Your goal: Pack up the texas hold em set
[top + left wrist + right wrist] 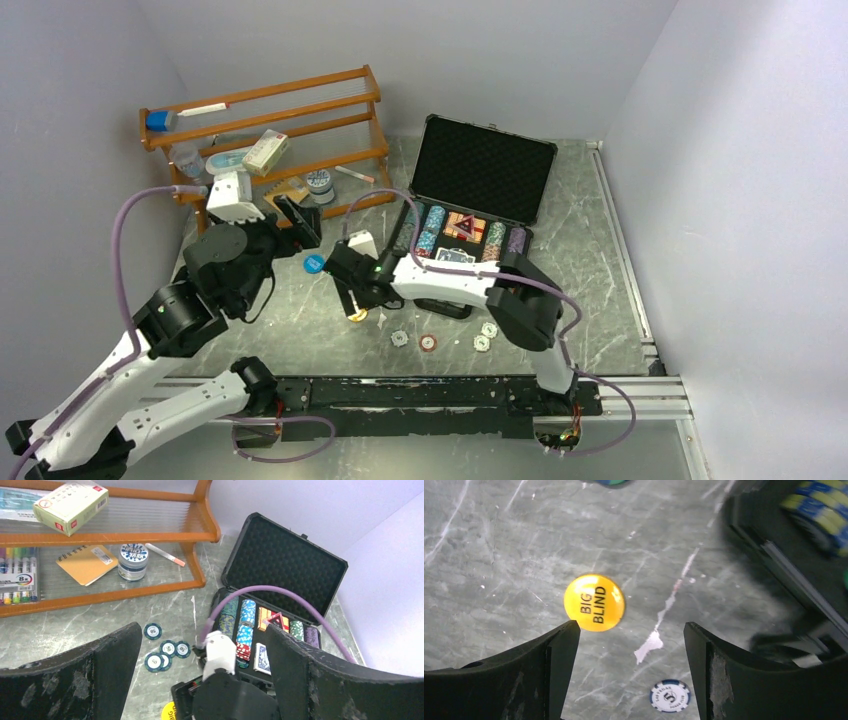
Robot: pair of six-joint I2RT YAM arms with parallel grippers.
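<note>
The black case (484,168) stands open at the back, lid up, with rows of striped chips (434,229) and card decks (463,226) in its tray. It also shows in the left wrist view (285,560). My right gripper (342,270) is open and empty, low over the table. In its wrist view the gripper (631,655) has a yellow "BIG BLIND" button (594,602) lying just ahead of its left finger and a white-and-blue chip (669,695) between its fingers. My left gripper (305,222) is open and empty, held above the table. Several blue-green chips (168,648) lie below it.
An orange wooden rack (270,130) with boxes, a notebook and a jar stands at the back left. Several loose chips (428,343) lie near the front of the table. One blue chip (314,263) lies between the grippers. The right arm's wrist (220,655) fills the space between my left fingers.
</note>
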